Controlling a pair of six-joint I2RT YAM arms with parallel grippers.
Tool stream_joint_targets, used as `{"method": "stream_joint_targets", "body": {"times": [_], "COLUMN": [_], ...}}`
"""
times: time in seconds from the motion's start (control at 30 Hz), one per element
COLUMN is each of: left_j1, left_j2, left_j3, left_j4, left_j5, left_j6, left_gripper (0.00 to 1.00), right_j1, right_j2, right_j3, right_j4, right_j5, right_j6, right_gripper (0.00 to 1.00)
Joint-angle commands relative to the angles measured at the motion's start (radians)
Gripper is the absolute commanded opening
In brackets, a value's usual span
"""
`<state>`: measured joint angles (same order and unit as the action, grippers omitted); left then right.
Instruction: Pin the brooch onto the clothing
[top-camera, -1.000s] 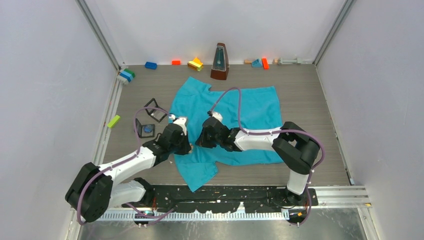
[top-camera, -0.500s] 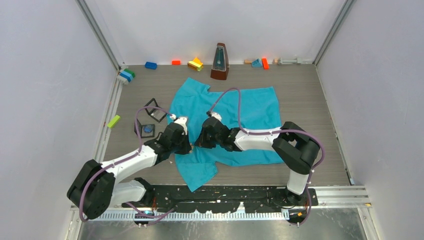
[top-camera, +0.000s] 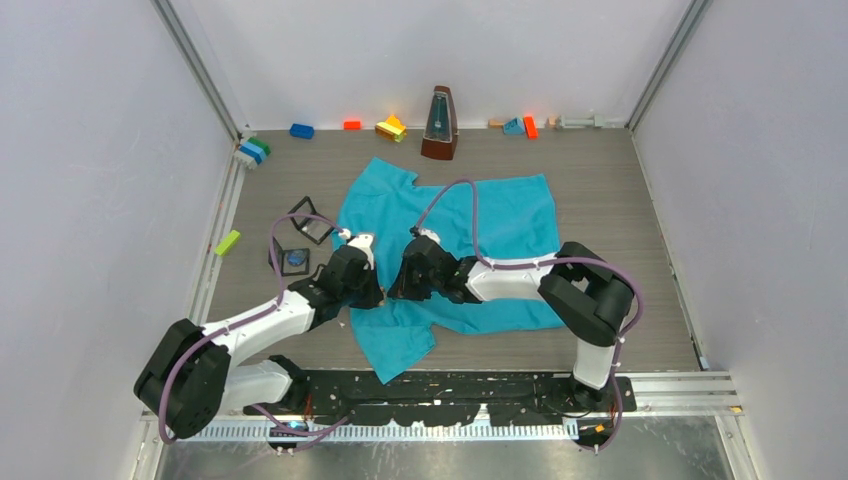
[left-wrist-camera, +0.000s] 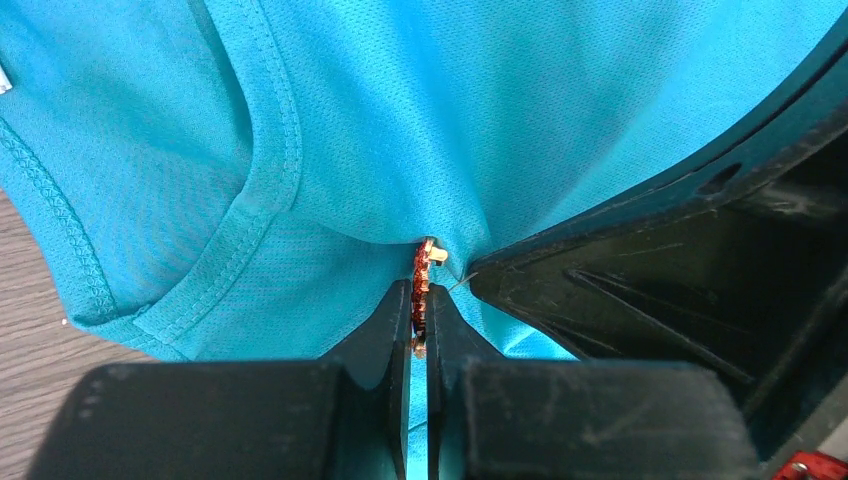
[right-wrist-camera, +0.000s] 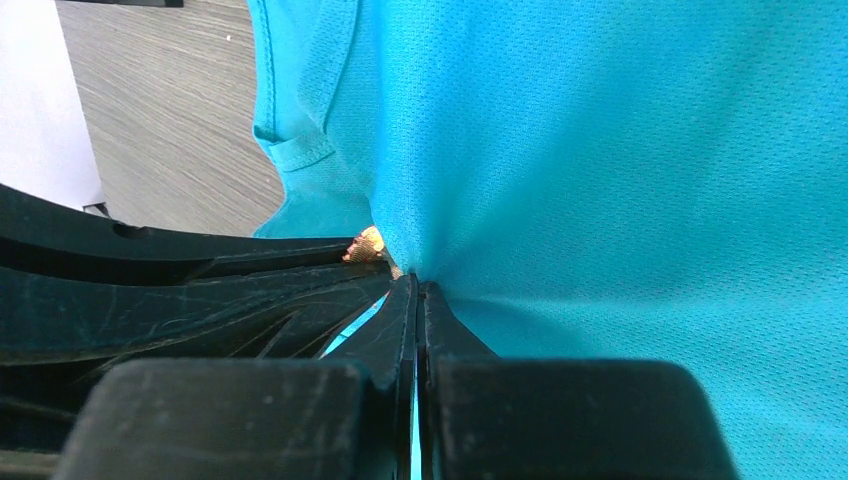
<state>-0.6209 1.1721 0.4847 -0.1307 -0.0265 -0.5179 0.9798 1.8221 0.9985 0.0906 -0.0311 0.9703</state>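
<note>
The teal-blue T-shirt (top-camera: 480, 225) lies spread on the table. My left gripper (left-wrist-camera: 420, 296) is shut on the small coppery brooch (left-wrist-camera: 422, 285), held edge-on against a raised pinch of the shirt (left-wrist-camera: 400, 120). Its thin pin points right toward the other gripper's black fingers (left-wrist-camera: 640, 300). My right gripper (right-wrist-camera: 416, 290) is shut on that pinch of shirt fabric (right-wrist-camera: 620, 180), tip to tip with the left one. The brooch (right-wrist-camera: 366, 243) peeks out just left of its fingertips. In the top view the two grippers (top-camera: 385, 285) meet over the shirt's near left part.
A small open box with a blue insert (top-camera: 293, 260) and a black frame (top-camera: 310, 220) lie left of the shirt. A metronome (top-camera: 439, 123) and coloured blocks (top-camera: 391, 128) line the back wall. A green block (top-camera: 227, 242) lies at the left edge.
The right gripper has edged slightly toward the near side, tugging the shirt a little. The left arm has barely moved.
</note>
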Motion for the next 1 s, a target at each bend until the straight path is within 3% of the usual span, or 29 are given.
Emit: {"method": "stream_joint_targets", "body": {"times": [0.0,0.6,0.97], "left_j1": [-0.005,-0.004,-0.004], "left_j2": [-0.003,-0.012,-0.012], "left_j3": [0.027,0.012,0.018], "left_j4": [0.033,0.028,0.025], "left_j5": [-0.015,-0.012,-0.012], "left_j6": [-0.014,-0.019,-0.017], "left_gripper": [0.00,0.00,0.00], "right_j1": [0.009,0.010,0.010], "right_j2": [0.016,-0.092,-0.052], "right_j3": [0.029,-0.010,0.034], "right_j4": [0.040,0.039,0.032], "right_j5": [-0.015,0.124,0.052], "right_j6": [-0.019,-0.026,-0.056], "right_gripper": [0.01,0.01,0.01]}}
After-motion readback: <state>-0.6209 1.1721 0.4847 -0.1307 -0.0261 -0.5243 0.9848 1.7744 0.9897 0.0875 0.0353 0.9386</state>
